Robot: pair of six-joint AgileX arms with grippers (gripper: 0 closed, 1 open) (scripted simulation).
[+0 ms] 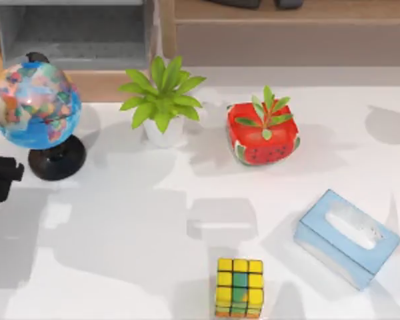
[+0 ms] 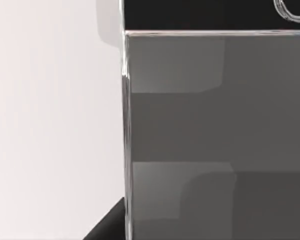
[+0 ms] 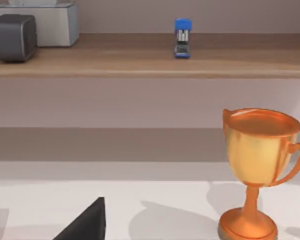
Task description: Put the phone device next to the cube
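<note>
Our left pincer [image 1: 1, 175] sits far left beside the globe [image 1: 35, 105]; we cannot tell its grip. The phone device [image 2: 215, 135] looms just before it. Carried right, it could slip or knock the cube [image 1: 239, 288] at near centre. Our right arm idles by the trophy [image 3: 257, 170].

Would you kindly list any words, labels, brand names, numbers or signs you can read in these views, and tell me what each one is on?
None can be read.
globe: coloured map patches, no legible names.
tissue box: plain pale blue, no print.
cube: coloured squares only.
phone device: plain grey face; a small ring mark at its dark edge, no letters.
trophy: plain, no engraving.
stapler: no marking legible.
</note>
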